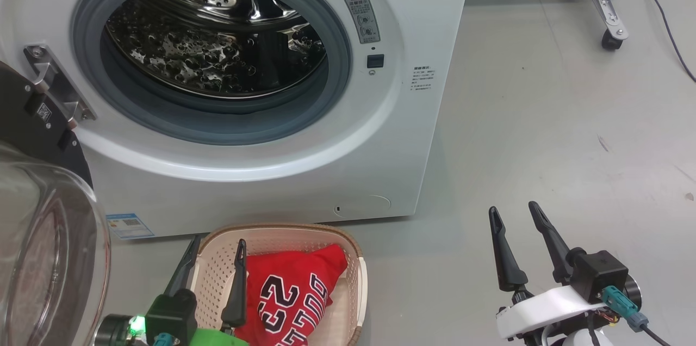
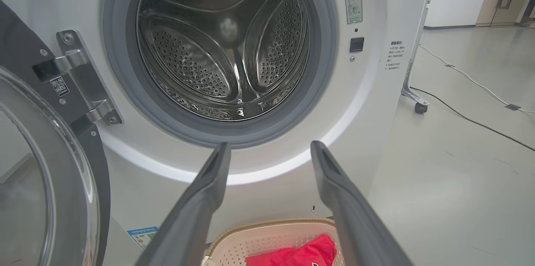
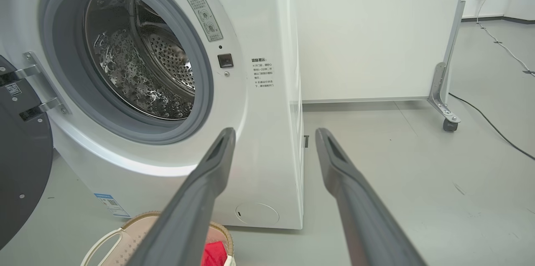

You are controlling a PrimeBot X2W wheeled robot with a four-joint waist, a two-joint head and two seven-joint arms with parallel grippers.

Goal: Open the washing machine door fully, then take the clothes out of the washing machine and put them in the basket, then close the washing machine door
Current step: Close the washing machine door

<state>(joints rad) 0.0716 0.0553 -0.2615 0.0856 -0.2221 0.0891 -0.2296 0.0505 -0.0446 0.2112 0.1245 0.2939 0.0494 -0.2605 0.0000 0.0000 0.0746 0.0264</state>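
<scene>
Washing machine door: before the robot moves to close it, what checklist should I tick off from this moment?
1. Drum free of clothes: ok, bare steel where visible.
2. Clothes in the basket: ok, a red jersey lies inside.
3. Gasket free of trapped fabric: ok.
4. Washing machine door swung open on its hinge: ok.
5. Left gripper, above the basket: jaws open and empty, ok.
6. Right gripper, over bare floor: jaws open and empty, ok.
</scene>
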